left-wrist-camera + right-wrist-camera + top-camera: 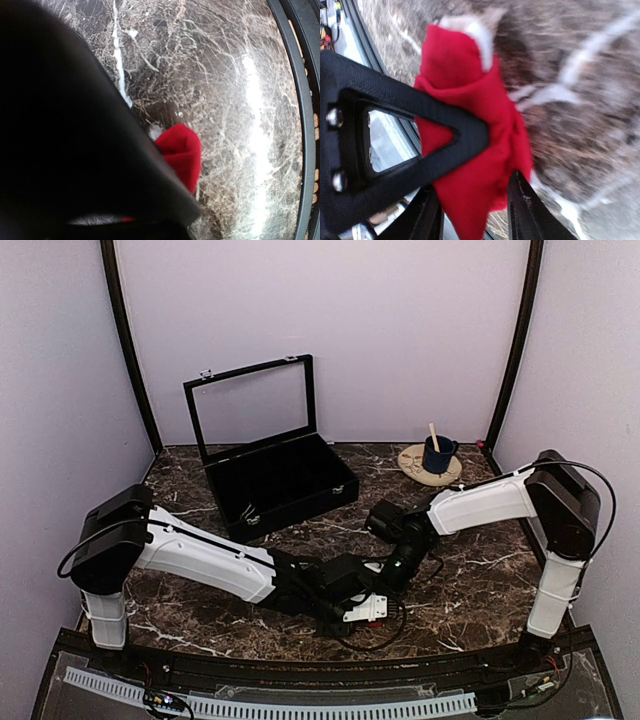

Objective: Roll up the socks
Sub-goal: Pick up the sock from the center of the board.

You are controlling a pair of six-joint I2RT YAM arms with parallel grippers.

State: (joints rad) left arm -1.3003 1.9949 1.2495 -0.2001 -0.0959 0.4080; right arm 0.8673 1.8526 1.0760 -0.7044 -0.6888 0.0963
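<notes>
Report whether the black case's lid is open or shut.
Open: the black case has its lid standing upright, interior exposed.

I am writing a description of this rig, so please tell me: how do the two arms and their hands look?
Both the left arm and right arm have smooth white shells and bulky black joints. Thin black cables loop beside them. The right hand is black; one finger is a triangular frame with two silver screws.
</notes>
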